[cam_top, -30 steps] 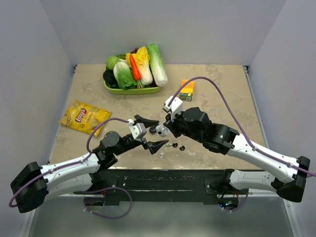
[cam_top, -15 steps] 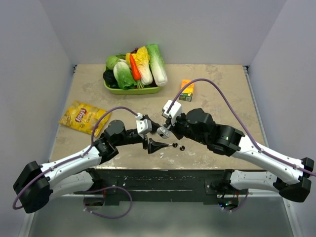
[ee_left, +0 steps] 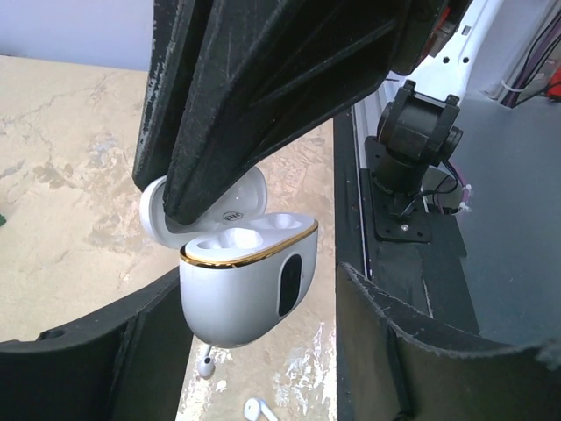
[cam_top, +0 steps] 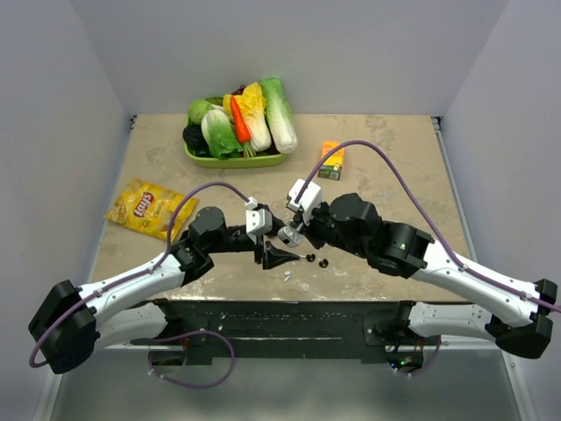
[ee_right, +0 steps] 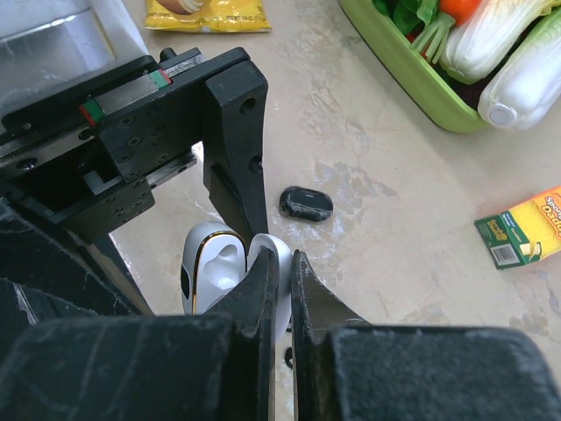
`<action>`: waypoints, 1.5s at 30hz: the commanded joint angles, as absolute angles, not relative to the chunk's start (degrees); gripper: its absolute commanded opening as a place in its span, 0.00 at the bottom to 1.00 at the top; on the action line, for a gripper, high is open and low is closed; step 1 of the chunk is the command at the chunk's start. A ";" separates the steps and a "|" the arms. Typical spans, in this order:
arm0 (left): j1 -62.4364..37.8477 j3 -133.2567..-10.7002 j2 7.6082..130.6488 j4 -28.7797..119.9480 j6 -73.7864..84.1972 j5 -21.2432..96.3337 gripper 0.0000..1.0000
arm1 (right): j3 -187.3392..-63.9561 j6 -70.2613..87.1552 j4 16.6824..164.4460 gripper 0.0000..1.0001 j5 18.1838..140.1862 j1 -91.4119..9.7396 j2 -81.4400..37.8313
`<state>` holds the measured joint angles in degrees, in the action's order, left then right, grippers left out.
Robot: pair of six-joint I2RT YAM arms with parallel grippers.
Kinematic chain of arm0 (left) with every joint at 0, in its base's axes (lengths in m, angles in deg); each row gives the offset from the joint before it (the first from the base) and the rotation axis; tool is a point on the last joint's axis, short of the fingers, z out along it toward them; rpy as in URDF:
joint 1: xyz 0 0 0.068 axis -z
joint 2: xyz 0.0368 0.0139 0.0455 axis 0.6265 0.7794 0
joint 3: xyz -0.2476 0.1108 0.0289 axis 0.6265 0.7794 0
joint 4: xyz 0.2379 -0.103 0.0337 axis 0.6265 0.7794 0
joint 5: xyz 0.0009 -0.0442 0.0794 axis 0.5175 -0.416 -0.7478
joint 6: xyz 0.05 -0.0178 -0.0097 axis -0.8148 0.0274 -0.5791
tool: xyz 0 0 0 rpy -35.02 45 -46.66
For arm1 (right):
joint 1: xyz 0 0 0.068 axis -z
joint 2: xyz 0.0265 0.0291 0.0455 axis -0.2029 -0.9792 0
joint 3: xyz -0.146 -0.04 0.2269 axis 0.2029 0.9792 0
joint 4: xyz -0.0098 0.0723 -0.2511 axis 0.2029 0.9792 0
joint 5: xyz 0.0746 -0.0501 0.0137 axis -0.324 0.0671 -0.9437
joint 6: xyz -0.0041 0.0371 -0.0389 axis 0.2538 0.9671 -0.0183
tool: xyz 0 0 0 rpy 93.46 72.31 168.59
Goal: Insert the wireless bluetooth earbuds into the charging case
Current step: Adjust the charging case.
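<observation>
The white charging case [ee_left: 250,281] with a gold rim hangs open above the table, also visible in the right wrist view as the charging case [ee_right: 210,267]. My right gripper [ee_right: 282,259] is shut on its raised lid. My left gripper [ee_left: 261,303] is open with a finger on each side of the case body; a gap shows on the right side. Both sockets of the case look empty. Two white earbuds [ee_left: 206,367] [ee_left: 256,409] lie on the table below it. Two black earbuds [cam_top: 309,258] [cam_top: 323,262] lie just right of the grippers [cam_top: 282,241].
A black oval piece [ee_right: 306,203] lies on the table beyond the case. A green tray [cam_top: 235,160] of vegetables stands at the back, an orange carton [cam_top: 331,160] to its right, a yellow chips bag [cam_top: 149,208] at the left. The table's front edge is close.
My left gripper has moved right to the case and its jaws have narrowed around the case body. The right gripper has shifted slightly, still holding the lid.
</observation>
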<state>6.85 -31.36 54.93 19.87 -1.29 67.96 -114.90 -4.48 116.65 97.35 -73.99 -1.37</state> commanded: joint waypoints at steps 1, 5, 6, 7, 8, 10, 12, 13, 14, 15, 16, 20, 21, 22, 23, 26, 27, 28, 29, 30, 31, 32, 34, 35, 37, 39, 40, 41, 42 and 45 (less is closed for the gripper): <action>5.68 -34.00 54.37 17.45 -0.05 71.03 0.65 | -115.49 -5.49 116.69 0.00 96.93 -74.46 -1.19; 4.45 -34.09 53.84 17.10 0.74 71.91 0.63 | -115.32 -5.49 116.51 0.00 96.93 -74.55 -1.10; 4.27 -34.09 53.84 17.01 0.83 72.08 0.64 | -115.23 -5.40 116.42 0.00 96.93 -74.64 -1.19; 4.10 -34.09 53.75 16.67 1.09 72.35 0.64 | -115.23 -5.40 116.51 0.00 96.85 -74.64 -1.11; 3.66 -34.00 53.75 16.40 1.53 72.79 0.64 | -115.23 -5.49 116.42 0.00 96.93 -74.64 -1.19; 3.31 -34.00 53.84 15.70 1.97 73.31 0.65 | -115.14 -5.40 116.51 0.00 96.85 -74.73 -1.37; 2.96 -34.00 53.75 14.74 2.76 74.11 0.66 | -115.05 -5.40 116.42 0.00 96.85 -74.73 -1.28; 2.69 -34.00 53.84 14.47 3.20 74.46 0.66 | -114.97 -5.49 116.34 0.00 96.93 -74.81 -1.37; 2.69 -34.17 53.75 14.03 3.55 74.98 0.66 | -114.96 -5.40 116.34 0.00 96.93 -74.73 -1.37; 2.60 -34.26 53.84 13.50 3.82 75.34 0.66 | -114.96 -5.40 116.34 0.00 96.93 -74.81 -1.37; 2.52 -34.18 54.01 13.15 4.00 75.60 0.66 | -114.96 -5.49 116.25 0.00 96.93 -74.73 -1.46; 2.51 -34.44 54.10 12.71 4.70 76.83 0.65 | -114.79 -5.49 116.16 0.00 97.11 -74.81 -1.46; 2.43 -34.44 54.10 12.36 4.79 77.01 0.65 | -114.70 -5.40 115.99 0.00 97.20 -74.73 -1.54; 2.43 -34.53 54.10 12.27 5.05 77.10 0.64 | -114.70 -5.49 116.07 0.00 97.02 -74.73 -1.54; 2.43 -34.53 54.28 12.09 5.14 77.36 0.62 | -114.61 -5.40 115.90 0.00 97.02 -74.73 -1.54; 2.43 -34.61 54.72 12.01 5.14 77.80 0.57 | -114.70 -5.40 115.98 0.00 96.93 -74.73 -1.63; 2.43 -34.61 54.89 11.92 5.14 77.80 0.55 | -114.70 -5.40 115.98 0.00 96.85 -74.81 -1.63; 2.43 -34.61 55.16 11.83 5.14 77.97 0.53 | -114.70 -5.40 115.98 0.00 96.85 -74.81 -1.72; 2.43 -34.53 55.24 11.74 5.23 78.15 0.49 | -114.70 -5.40 115.98 0.00 96.93 -74.81 -1.72; 2.43 -34.53 55.51 11.65 5.23 78.24 0.48 | -114.70 -5.49 115.98 0.00 96.85 -74.81 -1.55; 2.43 -34.44 55.60 11.57 5.31 78.24 0.46 | -114.70 -5.49 115.98 0.00 96.85 -74.81 -1.54; 2.43 -34.26 55.77 11.30 5.49 78.41 0.43 | -114.61 -5.40 115.98 0.00 96.76 -74.81 -1.46; 2.34 -34.18 55.95 10.78 5.75 78.41 0.40 | -114.61 -5.40 115.90 0.00 96.76 -74.81 -1.46; 2.34 -34.09 56.04 10.60 5.84 78.41 0.37 | -114.61 -5.40 116.07 0.00 96.67 -74.81 -1.46; 2.34 -34.09 56.21 10.16 6.10 78.41 0.34 | -114.61 -5.40 116.07 0.00 96.67 -74.81 -1.37; 2.25 -33.91 56.56 9.37 6.28 78.50 0.25 | -114.61 -5.40 116.07 0.00 96.41 -74.81 -1.28; 2.25 -33.74 56.56 9.02 6.46 78.59 0.21 | -114.61 -5.31 116.07 0.00 96.32 -74.81 -1.37; 2.25 -33.39 56.74 8.58 6.63 78.50 0.12 | -114.61 -4.96 116.07 0.00 96.23 -74.81 -1.37; 2.25 -32.95 56.74 7.18 6.81 78.42 0.08 | -114.53 -4.44 115.72 0.00 96.49 -74.81 -1.37; 2.25 -31.02 56.57 3.15 8.39 76.40 0.00 | -114.35 -1.63 114.76 0.13 97.71 -74.81 -0.84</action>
